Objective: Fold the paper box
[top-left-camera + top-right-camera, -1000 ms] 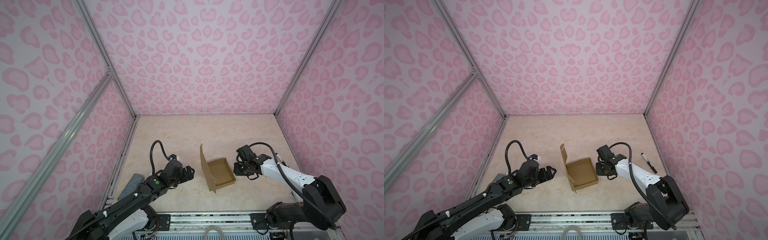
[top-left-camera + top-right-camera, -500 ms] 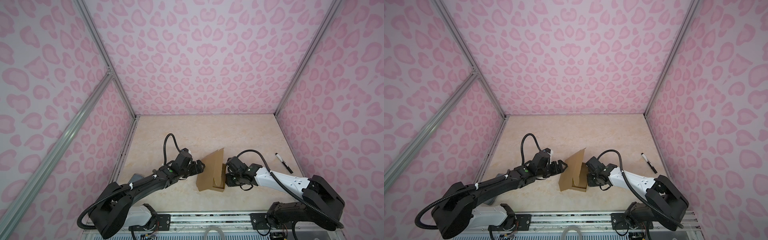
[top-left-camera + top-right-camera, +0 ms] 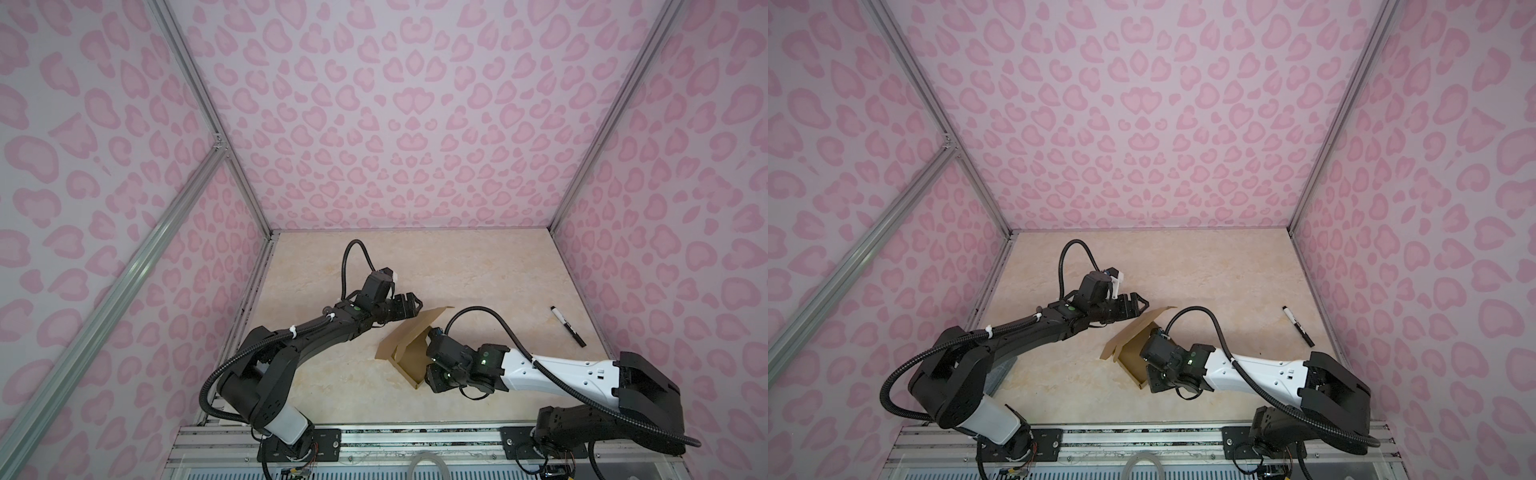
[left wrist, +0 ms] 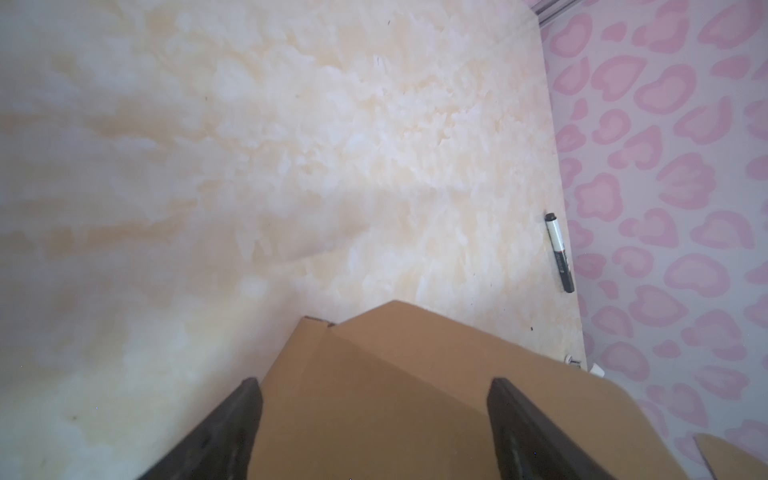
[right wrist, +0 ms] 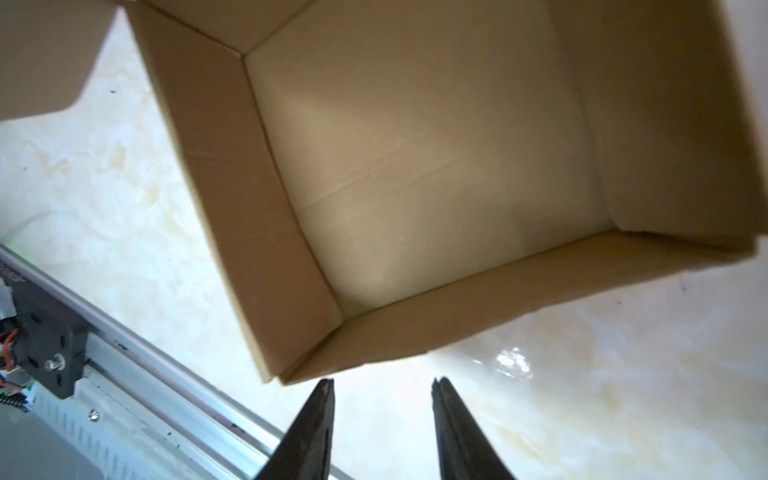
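Pink blotchy walls (image 3: 395,124) box in three sides of a glossy cream marbled table (image 3: 457,266), and a metal rail (image 3: 415,434) runs along the front edge. The far half of the table is just open surface, so that's where the room is.

Going from the left: the left gripper (image 3: 409,305) reaches in low from the left side, with its black fingers (image 4: 232,419) spread wide. In the left wrist view they sit on either side of a flat cardboard panel, but I can't tell if they actually touch it.

Next is the paper box (image 3: 409,345), a bit in front of the middle of the table and right between the two grippers. It's plain brown corrugated cardboard with a matte finish and sharp creases: a shallow rectangular tray with a big lid flap leaning over it. In both top views the flap's long edge runs diagonally, from the near left up to the far right. The open tray faces the right arm, and the right wrist view looks straight into it.

The right gripper (image 5: 382,386) is partly spread, with only table showing between its fingers (image 5: 320,419). Its tips are just short of the tray's near corner, which is close to the front rail.

Way over by the right wall, well apart from the box, lies a black marker pen (image 3: 568,326).
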Motion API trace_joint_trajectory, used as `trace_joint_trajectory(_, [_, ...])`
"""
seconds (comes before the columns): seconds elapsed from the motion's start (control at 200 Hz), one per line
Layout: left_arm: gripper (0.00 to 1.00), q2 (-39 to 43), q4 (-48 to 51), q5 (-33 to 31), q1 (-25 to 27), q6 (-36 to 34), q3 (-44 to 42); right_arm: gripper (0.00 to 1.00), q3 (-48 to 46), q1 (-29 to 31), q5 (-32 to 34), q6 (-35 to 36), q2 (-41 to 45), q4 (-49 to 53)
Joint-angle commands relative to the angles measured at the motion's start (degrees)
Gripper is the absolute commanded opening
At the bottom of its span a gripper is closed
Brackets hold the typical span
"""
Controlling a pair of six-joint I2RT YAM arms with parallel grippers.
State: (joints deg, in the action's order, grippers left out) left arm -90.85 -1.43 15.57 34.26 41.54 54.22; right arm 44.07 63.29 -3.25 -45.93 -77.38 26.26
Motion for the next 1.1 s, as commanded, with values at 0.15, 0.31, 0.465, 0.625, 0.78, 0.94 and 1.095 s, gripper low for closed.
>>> trace_joint_trajectory(0.15, [0.86,10.0,0.7,-1.1,-6.0,-2.4,-2.8,0.42,1.8,-4.8,7.7,5.0,9.0,10.2])
trace_joint_trajectory(0.31, [0.86,24.3,4.3,-4.0,-5.5,-1.1,-12.0,0.45,1.7,-16.9,2.9,16.6,13.3,6.7])
trace_joint_trajectory(0.465, [0.85,38.1,9.3,-6.3,-2.8,0.2,-21.0,0.50,2.7,-24.6,-2.3,26.7,11.0,1.2])
trace_joint_trajectory(0.625, [0.84,49.7,16.0,-9.9,0.2,0.3,-26.3,0.51,5.5,-27.7,-5.5,32.1,5.2,-2.3])
trace_joint_trajectory(0.78, [0.84,56.5,20.6,-10.7,1.0,1.1,-28.8,0.52,3.4,-27.2,-5.8,33.0,3.8,-9.2])
trace_joint_trajectory(0.94, [0.83,60.5,22.1,-10.1,1.9,5.9,-32.5,0.53,2.8,-21.9,-0.2,36.6,4.8,-13.4])
trace_joint_trajectory(1.095, [0.83,62.8,22.1,-9.9,2.7,11.2,-35.3,0.54,0.0,-17.9,3.7,39.3,5.6,-19.7])
